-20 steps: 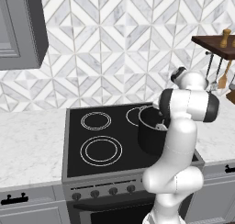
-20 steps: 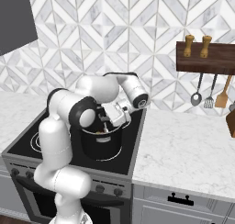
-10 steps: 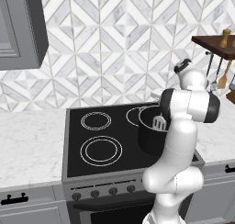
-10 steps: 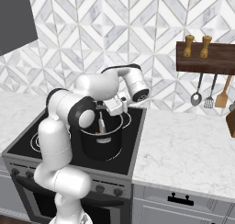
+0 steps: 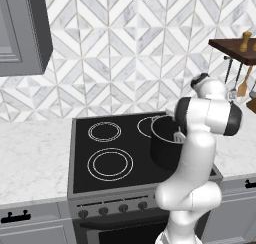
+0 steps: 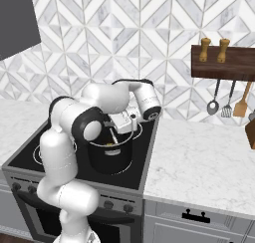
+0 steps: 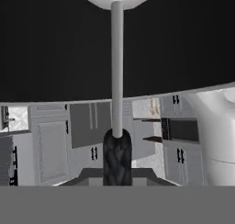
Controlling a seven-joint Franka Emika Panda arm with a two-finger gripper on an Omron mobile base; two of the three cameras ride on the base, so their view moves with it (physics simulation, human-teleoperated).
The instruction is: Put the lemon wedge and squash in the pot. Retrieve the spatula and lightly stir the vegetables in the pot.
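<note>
Black pot sat on the stove's right front burner; the gripper, clamped on the spatula handle, hung just above the rim, shaft running down into it toward the vegetables.

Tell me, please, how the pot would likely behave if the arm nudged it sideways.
The pot looks about as tall as it is wide, with a flat base, so tipping seems unlikely. The stove top looks smooth and glossy, so it might slide. Being deep and dark, it probably feels fairly heavy.
</note>
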